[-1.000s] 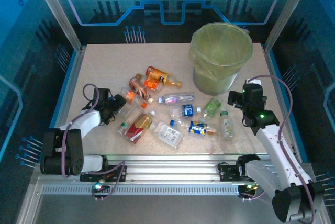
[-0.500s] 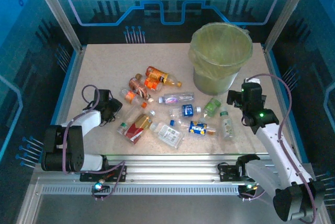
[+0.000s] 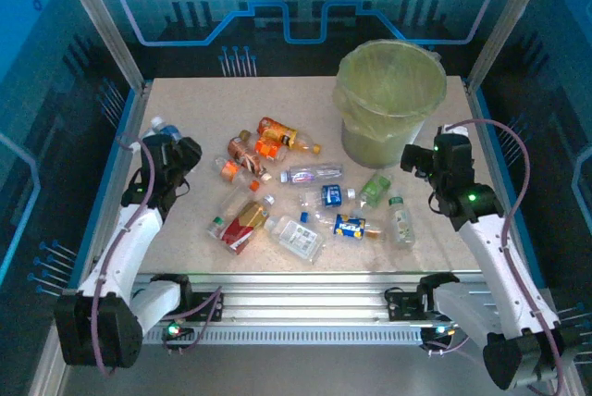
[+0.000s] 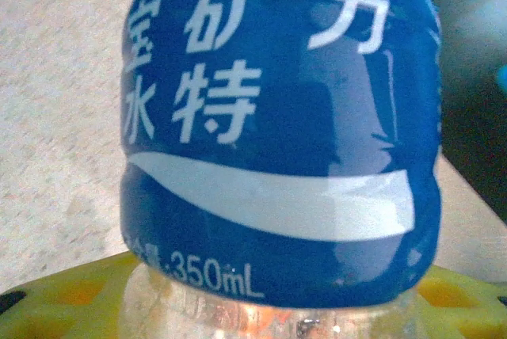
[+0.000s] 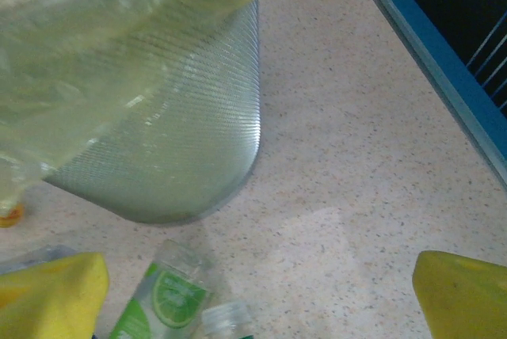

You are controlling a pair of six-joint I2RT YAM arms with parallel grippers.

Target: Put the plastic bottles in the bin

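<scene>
The left pincer [image 3: 163,144] is up over the left side of the worktop [image 3: 194,105]. It is closed on a bottle with a blue label [image 4: 277,133]. In the left wrist view, the bottle is very big and close. Its label has white writing and a white swoosh on it. The pincer's yellow pads [image 4: 63,299] sit on both sides of the clear part below the label. From above, the bottle's pale end pokes out past the pincer, toward the far left corner.

The right pincer [image 5: 253,299] is wide open and holds nothing. Its two yellow fingers [image 5: 463,299] are far apart, with bare worktop and parts of two bottles between them. It is near the bin [image 3: 388,105], on the bin's near right side.

The bin stands on the far right part of the worktop. A yellow-green bag [image 5: 95,46] lines it and hangs over its rim.

The other bottles lie in a bunch in the middle of the worktop, between the two arms. An orange bottle [image 3: 277,131] and a brown bottle [image 3: 242,149] lie at the back, just beside each other. A clear bottle [image 3: 312,174] lies to their right. A bottle with a red label [image 3: 242,223] lies near the front. A green bottle [image 3: 376,188] lies near the bin, close below the right pincer.
</scene>
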